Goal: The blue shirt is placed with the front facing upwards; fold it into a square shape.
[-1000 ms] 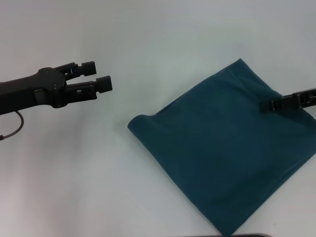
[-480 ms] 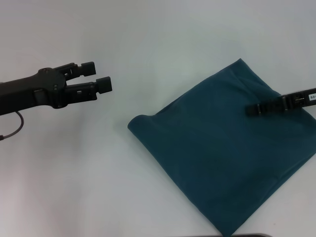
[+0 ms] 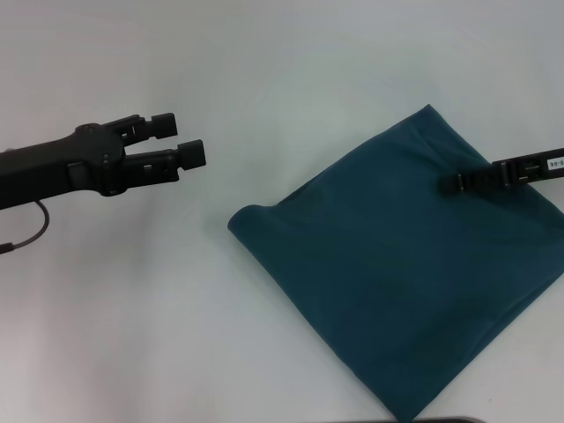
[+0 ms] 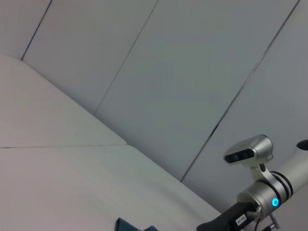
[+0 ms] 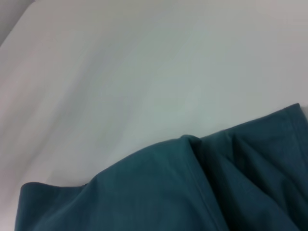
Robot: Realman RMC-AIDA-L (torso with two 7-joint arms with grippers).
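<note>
The blue shirt lies folded into a rough square, turned like a diamond, on the right half of the white table. Only its plain teal cloth shows, and no lettering is visible. My right gripper reaches in from the right edge, low over the shirt's upper right part. In the right wrist view the shirt shows folded layers and a hemmed edge. My left gripper hangs open over bare table, well left of the shirt, with nothing between its fingers. In the left wrist view a corner of the shirt peeks in.
The white table spreads around the shirt, and a dark strip marks its near edge. A cable hangs under my left arm. In the left wrist view my right arm shows in front of grey wall panels.
My right gripper has moved left, farther in over the shirt's upper right part. My left gripper has shifted a little to the right. The shirt has not moved.
</note>
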